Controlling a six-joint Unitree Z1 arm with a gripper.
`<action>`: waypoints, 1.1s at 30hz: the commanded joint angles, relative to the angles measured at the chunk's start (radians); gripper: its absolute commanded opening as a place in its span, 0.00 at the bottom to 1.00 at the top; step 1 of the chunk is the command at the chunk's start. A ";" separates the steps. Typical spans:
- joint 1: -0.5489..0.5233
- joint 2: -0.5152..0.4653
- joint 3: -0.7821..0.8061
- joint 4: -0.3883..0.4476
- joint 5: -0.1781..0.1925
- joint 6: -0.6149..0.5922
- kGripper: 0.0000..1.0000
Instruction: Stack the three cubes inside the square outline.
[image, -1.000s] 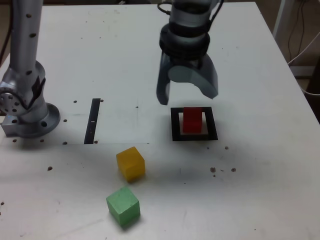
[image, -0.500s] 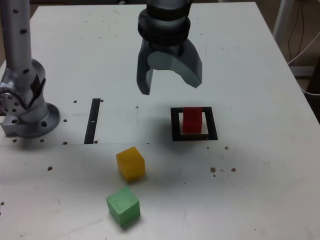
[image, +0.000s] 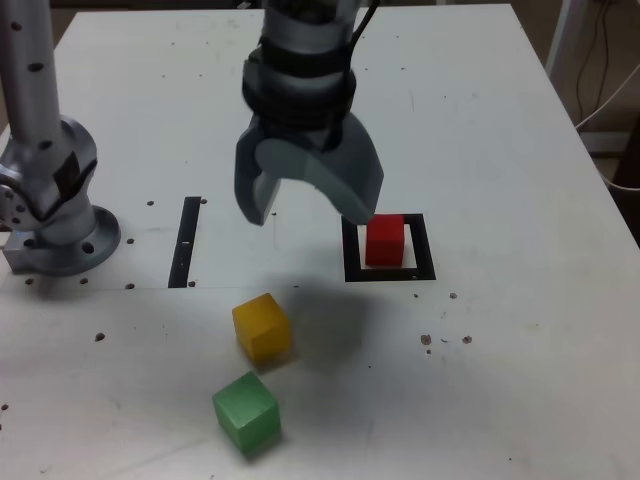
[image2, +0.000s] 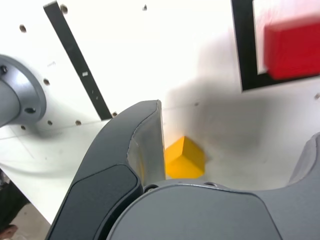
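The tool (image: 306, 216) hung spread above the desk (image: 480, 400); from the yellow cube (image: 262, 328), the red cube (image: 385, 240) lay at two o'clock, the green (image: 247, 412) at six.

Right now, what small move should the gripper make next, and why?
Probably ease the open gripper toward the yellow cube, aligning before lowering: the red cube already sits inside the square outline, and yellow shows beside one finger, not centred between both.
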 joint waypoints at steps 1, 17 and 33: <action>-0.038 -0.002 0.010 0.001 -0.011 -0.023 0.99; -0.241 0.019 0.055 -0.037 -0.059 -0.127 0.99; -0.289 0.020 0.094 -0.094 -0.036 -0.094 0.99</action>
